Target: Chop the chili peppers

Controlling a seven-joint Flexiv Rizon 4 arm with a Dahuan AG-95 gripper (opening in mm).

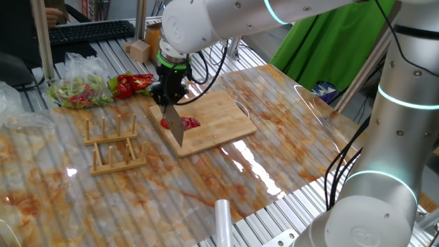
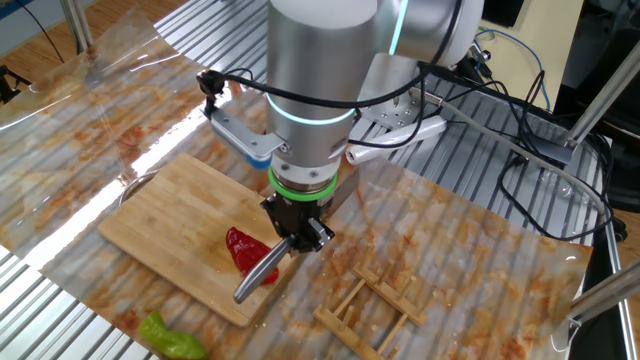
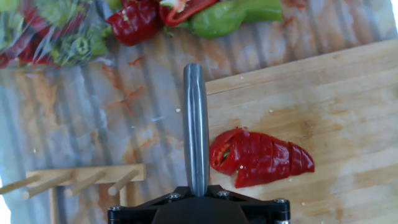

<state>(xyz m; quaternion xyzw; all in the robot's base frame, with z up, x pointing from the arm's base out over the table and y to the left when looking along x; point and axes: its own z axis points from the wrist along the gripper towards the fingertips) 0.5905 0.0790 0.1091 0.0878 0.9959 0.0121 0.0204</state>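
Observation:
A red chili pepper (image 1: 188, 124) (image 2: 244, 250) (image 3: 261, 158) lies on the bamboo cutting board (image 1: 219, 113) (image 2: 165, 210) (image 3: 336, 106), scored with several cuts across it. My gripper (image 1: 169, 90) (image 2: 298, 232) (image 3: 196, 191) is shut on the handle of a knife (image 1: 175, 127) (image 2: 258, 278) (image 3: 196, 124). The blade points level and stands just beside the pepper's left end in the hand view, near the board's edge. Whether the blade touches the pepper I cannot tell.
A wooden peg rack (image 1: 113, 144) (image 2: 370, 305) (image 3: 74, 180) stands close beside the board. Whole red and green peppers (image 1: 134, 84) (image 3: 230, 15) and a bag of cut pepper pieces (image 1: 79, 92) lie beyond it. One green pepper (image 2: 170, 335) lies off the board's corner.

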